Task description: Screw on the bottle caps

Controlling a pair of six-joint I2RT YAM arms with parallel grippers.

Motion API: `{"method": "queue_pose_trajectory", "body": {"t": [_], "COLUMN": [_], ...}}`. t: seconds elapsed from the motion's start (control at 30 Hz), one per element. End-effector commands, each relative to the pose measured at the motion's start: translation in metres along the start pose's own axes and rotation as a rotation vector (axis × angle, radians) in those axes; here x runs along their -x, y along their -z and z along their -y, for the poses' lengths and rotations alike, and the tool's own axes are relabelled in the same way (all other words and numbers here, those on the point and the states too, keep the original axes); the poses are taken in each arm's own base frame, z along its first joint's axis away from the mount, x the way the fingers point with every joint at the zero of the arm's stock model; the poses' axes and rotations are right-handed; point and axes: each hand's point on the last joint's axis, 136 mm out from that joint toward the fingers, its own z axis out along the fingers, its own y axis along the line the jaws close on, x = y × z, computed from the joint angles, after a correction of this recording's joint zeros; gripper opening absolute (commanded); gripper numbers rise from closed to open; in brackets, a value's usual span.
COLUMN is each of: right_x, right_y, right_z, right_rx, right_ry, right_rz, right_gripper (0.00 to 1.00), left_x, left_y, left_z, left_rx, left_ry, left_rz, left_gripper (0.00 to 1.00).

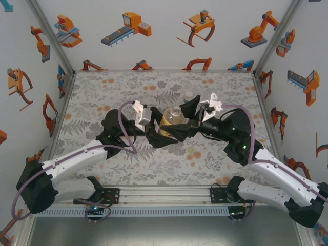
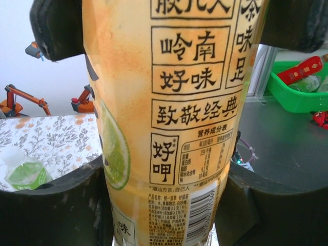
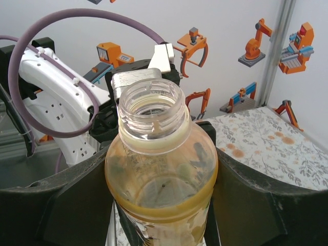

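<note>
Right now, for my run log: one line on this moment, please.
amber bottle: uncapped | left gripper: shut on it | right gripper: shut on it

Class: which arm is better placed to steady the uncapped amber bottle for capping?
Probably left: the left gripper clamps the amber bottle on its labelled body, while the right gripper sits at the shoulder, crowding the open mouth.

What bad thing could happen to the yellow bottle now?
The bottle has no cap on its open neck, so if it tips, the drink inside could spill. The left gripper and right gripper both seem to squeeze it. Squeezing harder, or pulling different ways, might push drink out or let it slip.
</note>
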Motion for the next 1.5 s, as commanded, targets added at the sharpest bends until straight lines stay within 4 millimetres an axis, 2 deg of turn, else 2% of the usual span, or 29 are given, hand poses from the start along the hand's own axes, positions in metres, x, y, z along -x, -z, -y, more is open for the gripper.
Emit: {"method": "queue_pose_trajectory", "body": {"t": [0.0,0.07,0.13,0.17,0.27,0.43,0.67,0.8,1.1,1.23,1.37,1.47], "right_x": [0.01,0.009,0.009,0.009,0.007,0.003,-0.016,-0.031,-0.093,-0.125,-0.158,-0.181], "right_y": [0.004,0.005,0.006,0.007,0.012,0.021,0.029,0.035,0.058,0.072,0.084,0.095], "right_z": [-0.003,-0.001,0.002,0.004,0.013,0.027,0.046,0.058,0.091,0.105,0.114,0.12], "right_rx": [-0.002,-0.013,-0.034,-0.051,-0.113,-0.215,-0.33,-0.406,-0.602,-0.696,-0.767,-0.828], "right_ry": [0.014,0.012,0.011,0.017,0.035,0.061,0.04,0.008,-0.03,-0.053,-0.087,-0.119], "right_rz": [0.036,0.034,0.031,0.025,-0.003,-0.045,-0.12,-0.172,-0.368,-0.488,-0.593,-0.65], "right_gripper": [0.33,0.39,0.54,0.59,0.66,0.68,0.67,0.67,0.66,0.66,0.65,0.65], "left_x": [0.021,0.02,0.019,0.018,0.013,0.01,0.012,0.02,0.03,0.028,0.022,0.009], "left_y": [0.0,0.001,0.002,0.003,0.008,0.024,0.06,0.078,0.109,0.119,0.13,0.137], "left_z": [0.007,0.005,0.003,0.0,-0.008,-0.026,-0.056,-0.058,-0.067,-0.069,-0.077,-0.082], "left_rx": [-0.017,-0.004,0.019,0.042,0.113,0.239,0.405,0.455,0.516,0.522,0.561,0.586], "left_ry": [-0.047,-0.049,-0.053,-0.053,-0.068,-0.074,-0.04,-0.067,-0.06,-0.058,-0.07,-0.082], "left_rz": [0.03,0.022,0.012,0.002,-0.033,-0.092,-0.153,-0.176,-0.206,-0.226,-0.258,-0.295], "left_gripper": [0.53,0.51,0.49,0.47,0.42,0.38,0.31,0.24,0.13,0.03,0.02,0.02]}}
